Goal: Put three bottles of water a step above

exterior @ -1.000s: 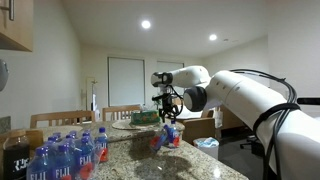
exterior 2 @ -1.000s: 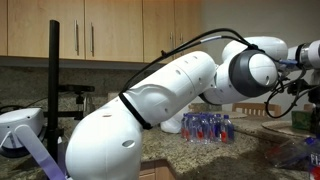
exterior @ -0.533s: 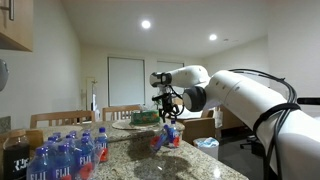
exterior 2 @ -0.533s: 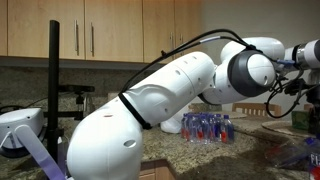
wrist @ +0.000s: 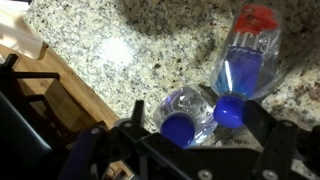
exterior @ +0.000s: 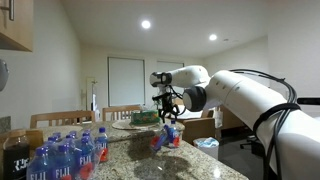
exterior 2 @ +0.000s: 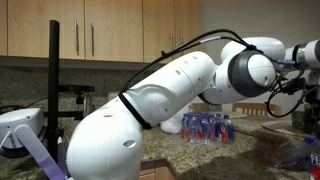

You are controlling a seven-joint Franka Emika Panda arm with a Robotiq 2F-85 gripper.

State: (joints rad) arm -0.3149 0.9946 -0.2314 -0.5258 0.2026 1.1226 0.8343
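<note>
Since a second ago the arm (exterior: pixel 240 95) has slid only a hair sideways, and over the last half second nothing shifts. The end effector (exterior: pixel 168 110) hangs above two water bottles (exterior: pixel 168 136), its fingers spread wide and holding nothing.

In the wrist view the near bottle (wrist: pixel 190 108) is seen from almost straight above. Its blue cap lies between the two fingers, untouched. The far bottle (wrist: pixel 245 65) is just beside it, blue cap toward the camera and red label at its far end. It lies on its side.

Both rest on the speckled granite ledge (wrist: pixel 110 50), near its edge, with wooden chairs (wrist: pixel 60 100) beyond. A cluster of more bottles (exterior: pixel 62 155) stands well apart on the desk (exterior 2: pixel 235 150), visible in both exterior views.
</note>
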